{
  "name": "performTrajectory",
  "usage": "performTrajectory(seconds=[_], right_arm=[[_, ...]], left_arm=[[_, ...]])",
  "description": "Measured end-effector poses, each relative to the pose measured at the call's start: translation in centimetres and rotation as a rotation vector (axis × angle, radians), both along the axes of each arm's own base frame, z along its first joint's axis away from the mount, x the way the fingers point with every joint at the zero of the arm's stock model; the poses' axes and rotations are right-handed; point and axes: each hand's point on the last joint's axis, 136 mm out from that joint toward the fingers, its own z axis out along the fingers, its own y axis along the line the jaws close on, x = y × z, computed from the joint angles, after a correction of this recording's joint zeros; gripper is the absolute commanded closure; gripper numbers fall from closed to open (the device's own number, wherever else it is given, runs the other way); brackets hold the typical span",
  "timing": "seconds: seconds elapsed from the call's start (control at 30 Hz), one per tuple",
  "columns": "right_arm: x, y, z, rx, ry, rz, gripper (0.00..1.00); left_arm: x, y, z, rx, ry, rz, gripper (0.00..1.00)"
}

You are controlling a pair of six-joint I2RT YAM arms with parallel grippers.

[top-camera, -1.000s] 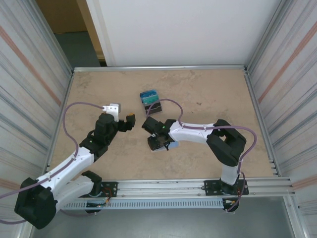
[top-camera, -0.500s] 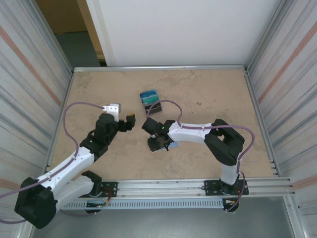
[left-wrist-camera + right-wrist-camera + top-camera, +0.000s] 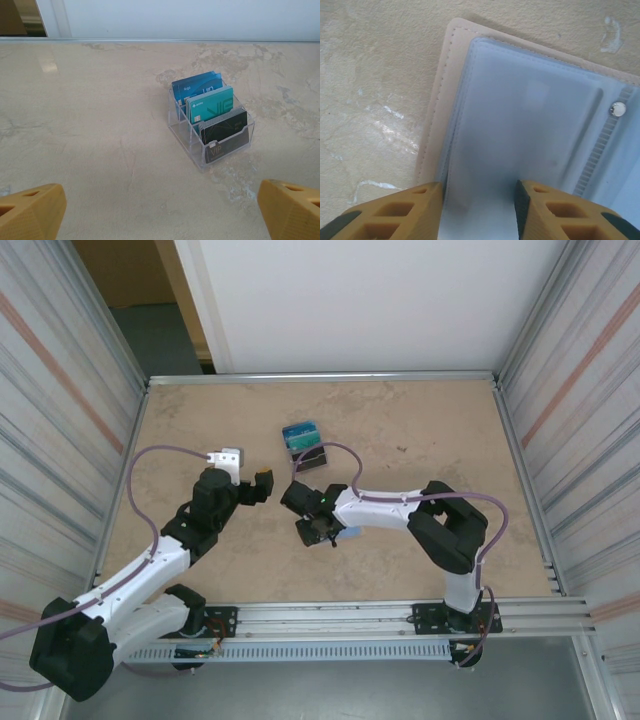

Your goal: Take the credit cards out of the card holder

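The card holder [image 3: 432, 125] lies open on the table, a tan square with a pale-blue lining [image 3: 530, 115] and a small metal snap. My right gripper [image 3: 479, 210] points down onto it, jaws partly apart, both fingers resting on the lining with a strip of it between them. From above, the right gripper [image 3: 318, 528] covers most of the card holder [image 3: 347, 535]. The credit cards [image 3: 212, 107], blue, teal and black, stand upright in a clear plastic rack [image 3: 200, 150] farther back. My left gripper [image 3: 162, 210] hangs wide open, short of the rack, holding nothing.
The rack with the cards [image 3: 302, 436] sits near the middle of the beige table [image 3: 420, 440], just behind both grippers. Striped walls [image 3: 570, 440] close in the left and right sides. A rail [image 3: 340, 615] runs along the near edge.
The right gripper is still over the card holder and its jaws have narrowed a little. The left arm has not moved.
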Motion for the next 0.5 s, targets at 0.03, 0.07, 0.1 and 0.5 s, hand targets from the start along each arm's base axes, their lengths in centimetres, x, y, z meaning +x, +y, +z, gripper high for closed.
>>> performTrajectory(seconds=[0.03,0.07,0.1,0.5], right_arm=[[0.0,0.1,0.0,0.0,-0.004,0.001,0.62],[0.0,0.1,0.0,0.001,-0.005,0.003,0.64],[0.0,0.1,0.1,0.003,-0.005,0.002,0.64],[1.3,-1.1,0.3,0.134,0.072,-0.084,0.74]], left_arm=[[0.0,0.0,0.0,0.0,0.0,0.0,0.01],[0.0,0.0,0.1,-0.001,-0.001,0.0,0.01],[0.0,0.0,0.1,-0.001,-0.001,0.0,0.01],[0.1,0.0,0.4,-0.002,-0.003,0.0,0.01]])
